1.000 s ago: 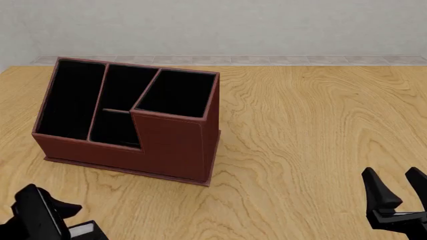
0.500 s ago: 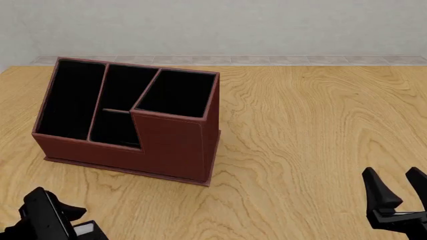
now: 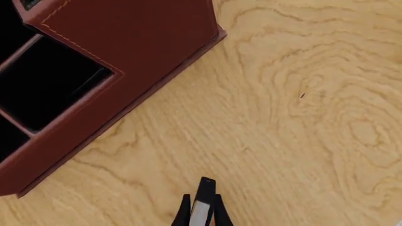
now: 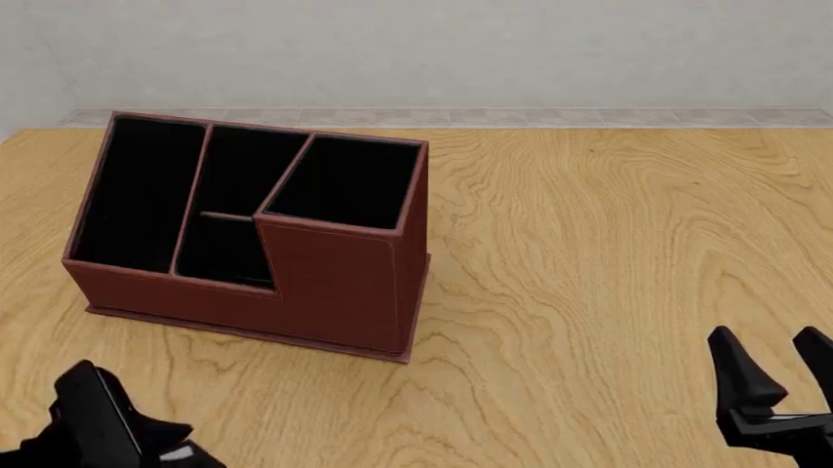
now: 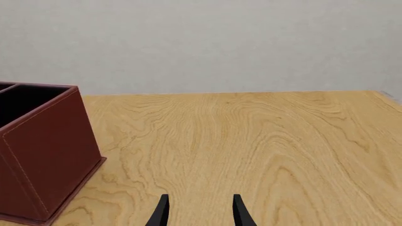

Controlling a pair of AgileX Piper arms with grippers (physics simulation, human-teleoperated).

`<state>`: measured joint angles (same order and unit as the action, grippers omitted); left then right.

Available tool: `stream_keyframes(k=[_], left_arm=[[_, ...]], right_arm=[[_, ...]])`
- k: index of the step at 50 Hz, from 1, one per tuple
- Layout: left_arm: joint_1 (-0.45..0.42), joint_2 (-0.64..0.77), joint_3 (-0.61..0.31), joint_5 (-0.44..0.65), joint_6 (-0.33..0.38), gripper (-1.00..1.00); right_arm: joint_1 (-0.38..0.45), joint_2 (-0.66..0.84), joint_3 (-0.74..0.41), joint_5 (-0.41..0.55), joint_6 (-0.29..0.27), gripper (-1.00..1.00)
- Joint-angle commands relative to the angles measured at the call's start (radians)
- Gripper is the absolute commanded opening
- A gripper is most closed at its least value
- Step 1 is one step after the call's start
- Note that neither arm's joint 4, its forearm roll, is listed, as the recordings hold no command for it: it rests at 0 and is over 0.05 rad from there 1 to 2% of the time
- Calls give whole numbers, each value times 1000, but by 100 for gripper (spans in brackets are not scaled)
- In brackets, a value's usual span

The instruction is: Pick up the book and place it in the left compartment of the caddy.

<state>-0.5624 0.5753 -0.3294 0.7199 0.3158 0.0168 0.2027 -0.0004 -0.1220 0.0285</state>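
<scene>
A pale wall is seen behind the wooden tabletop [image 4: 612,253]. The book [image 3: 201,209] is pinched by the left tool [image 3: 202,214] at the near left. It must be carried to the left compartment [image 4: 135,195] of the caddy [image 4: 332,292], which is seen bare. The right tool [image 5: 198,212] is spread, holding nothing.

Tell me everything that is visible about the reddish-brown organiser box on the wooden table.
The reddish-brown leather-look caddy stands upright on the light wooden table, turned at a slight angle. Pale stitching runs along its edges and a thin base plinth sticks out below. Its black-lined interior has four compartments: a long narrow slot at the left, two short middle slots, and a tall square slot at the right behind a stepped front wall. All look empty. Nothing touches it; both grippers are apart from it.
</scene>
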Motion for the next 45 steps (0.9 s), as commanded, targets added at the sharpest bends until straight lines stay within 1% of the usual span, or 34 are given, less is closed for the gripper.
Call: stream_keyframes(k=[1,2,5,7,11,14,15,16,17,20,21,23,25,32,34,38,41,43,45], left_arm=[[-36,6,-37,0,-35,-100],[-37,8,-41,-1,-44,-100],[-30,5,-44,-2,-38,-100],[-37,0,-62,6,-55,-100],[-32,-2,-91,18,-66,-100],[-30,-4,-122,30,-88,-100],[-30,6,-137,33,-116,-100],[-30,16,-134,31,-92,-100],[-36,6,-154,32,-118,-100],[-42,4,-175,36,-134,-100],[-31,9,-185,34,-150,-100],[-44,10,-194,36,-162,-100],[-40,17,-205,34,-198,-100],[-7,39,-221,33,-169,-100],[18,35,-243,34,-136,-100],[51,45,-266,34,-112,-100],[66,54,-280,35,-110,-100],[101,46,-299,29,-76,-100],[103,61,-315,32,-85,-100]], right_arm=[[-3,-6,0,4,4,100],[-3,-6,0,3,4,100],[-3,-6,0,4,5,100],[-4,-11,0,8,6,100],[-3,-9,0,6,7,100],[-2,-5,0,3,8,100],[-1,-3,0,2,8,100],[-1,-1,0,0,9,100],[-2,-1,0,-1,9,100],[-2,-4,0,1,8,100],[-3,-7,0,3,7,100],[-4,-10,0,6,7,100],[-5,-12,0,8,7,100],[-4,-15,0,11,10,100],[-5,-19,0,14,12,100],[-5,-21,0,15,16,100],[-5,-23,0,16,18,100],[-6,-25,0,18,19,100],[-6,-26,0,18,20,100]])
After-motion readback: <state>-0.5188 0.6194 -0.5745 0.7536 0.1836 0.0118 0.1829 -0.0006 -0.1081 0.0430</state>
